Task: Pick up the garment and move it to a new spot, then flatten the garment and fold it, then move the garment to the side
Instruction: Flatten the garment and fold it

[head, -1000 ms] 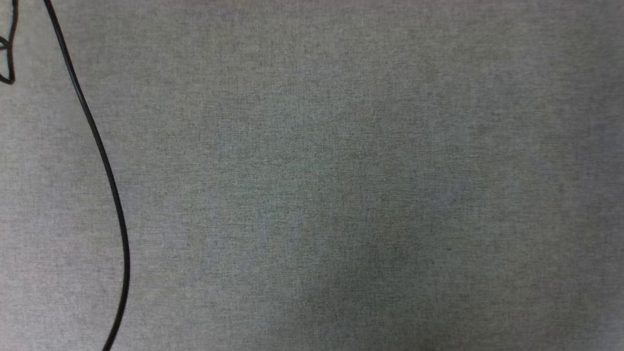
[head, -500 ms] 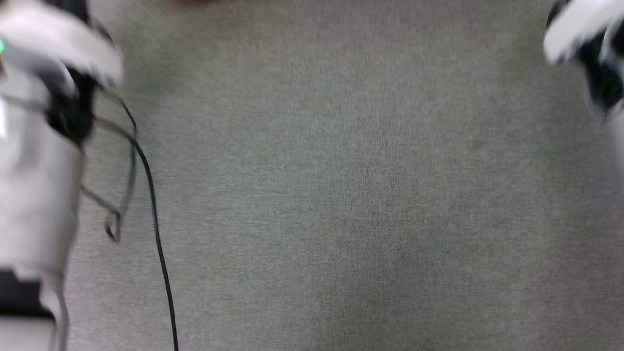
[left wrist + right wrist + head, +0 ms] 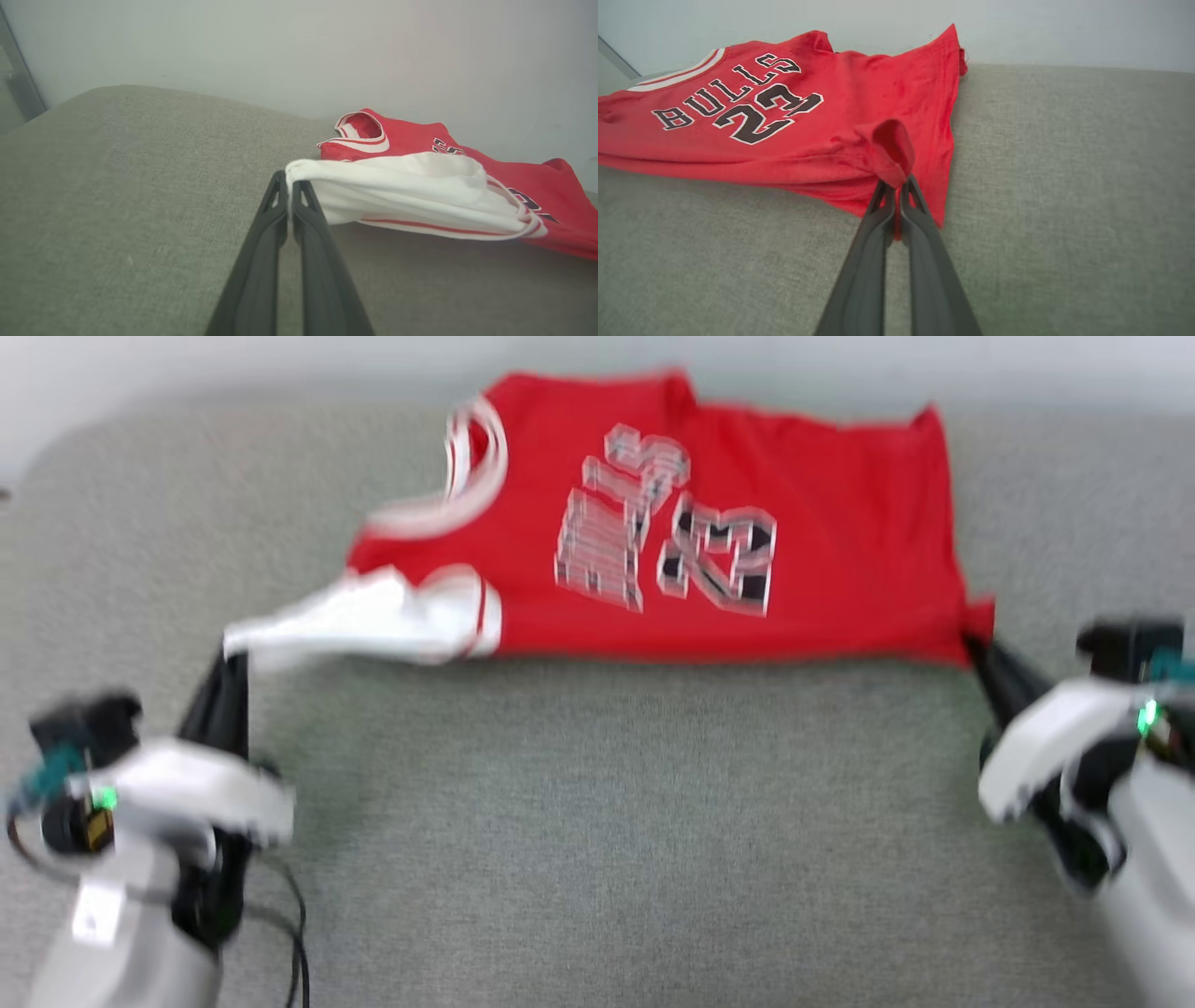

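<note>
Grey fabric surface (image 3: 597, 859) is lying open near you; your left fingers (image 3: 261, 261) and right fingers (image 3: 868, 270) are clamping the garment (image 3: 822, 523) by the near edge.

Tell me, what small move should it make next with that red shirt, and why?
Probably draw both arms back together, pulling the shirt onto the open grey cushion. The left end effector is shut on the white sleeve, the right end effector is shut on a red bottom corner, and the shirt lies rumpled close by the wall.
</note>
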{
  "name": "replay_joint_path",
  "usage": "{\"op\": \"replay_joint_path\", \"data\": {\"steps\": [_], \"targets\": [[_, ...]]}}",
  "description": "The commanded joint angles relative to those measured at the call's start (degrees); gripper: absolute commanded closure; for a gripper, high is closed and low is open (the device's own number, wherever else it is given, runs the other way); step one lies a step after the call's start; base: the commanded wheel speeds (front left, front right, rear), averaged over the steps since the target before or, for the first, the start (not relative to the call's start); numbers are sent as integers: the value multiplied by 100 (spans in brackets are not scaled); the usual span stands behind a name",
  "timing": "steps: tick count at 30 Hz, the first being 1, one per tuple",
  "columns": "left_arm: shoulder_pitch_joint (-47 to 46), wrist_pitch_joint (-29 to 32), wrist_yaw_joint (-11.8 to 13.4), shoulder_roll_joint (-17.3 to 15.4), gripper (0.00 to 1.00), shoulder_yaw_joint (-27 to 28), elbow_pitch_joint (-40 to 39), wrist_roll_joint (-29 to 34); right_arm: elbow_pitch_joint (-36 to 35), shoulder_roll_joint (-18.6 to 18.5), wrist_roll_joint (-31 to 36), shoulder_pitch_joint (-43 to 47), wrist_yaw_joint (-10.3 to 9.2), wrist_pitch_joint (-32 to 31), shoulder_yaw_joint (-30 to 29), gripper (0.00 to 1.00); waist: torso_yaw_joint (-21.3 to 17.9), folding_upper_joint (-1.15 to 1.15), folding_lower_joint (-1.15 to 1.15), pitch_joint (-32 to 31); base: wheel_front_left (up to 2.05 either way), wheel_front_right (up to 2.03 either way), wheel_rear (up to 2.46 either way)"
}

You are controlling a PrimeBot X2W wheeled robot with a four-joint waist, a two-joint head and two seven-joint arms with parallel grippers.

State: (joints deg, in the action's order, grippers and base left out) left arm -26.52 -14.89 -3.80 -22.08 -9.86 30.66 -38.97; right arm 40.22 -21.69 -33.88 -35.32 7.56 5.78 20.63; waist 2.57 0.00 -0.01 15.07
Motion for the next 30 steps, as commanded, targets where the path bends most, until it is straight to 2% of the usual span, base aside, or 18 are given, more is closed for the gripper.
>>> {"op": "replay_joint_path", "data": {"steps": [1,11,14,15,18,24,30], "targets": [[469,-43,140,-52,100,135,-171,-3,-105,-100,-30,463,-15,22,-126,100,17,0,1,-452,0,0,0],[2330,302,640,-147,100,336,-1175,-275,-1012,150,239,2285,-20,-296,-765,100,-14,0,1,-1133,0,0,0],[2846,488,831,-191,100,387,-1548,-353,-1461,246,443,2895,-21,-496,-1074,100,20,0,1,-1294,0,0,0],[3142,604,950,-212,100,412,-1812,-396,-1803,346,576,3321,-21,-657,-1329,100,66,0,1,-1386,0,0,0],[3594,796,1120,-255,100,466,-2186,-475,-2405,523,751,3903,-21,-979,-1612,100,100,0,1,-1478,0,0,0],[4261,1081,1439,-286,100,583,-2943,-613,-3505,922,1046,4867,-20,-1617,-2121,100,140,0,1,-1504,0,0,0],[4241,1223,1504,-327,100,563,-3397,-638,-4201,1152,1089,5181,-15,-2157,-2347,100,144,0,1,-1351,0,0,0]]}}
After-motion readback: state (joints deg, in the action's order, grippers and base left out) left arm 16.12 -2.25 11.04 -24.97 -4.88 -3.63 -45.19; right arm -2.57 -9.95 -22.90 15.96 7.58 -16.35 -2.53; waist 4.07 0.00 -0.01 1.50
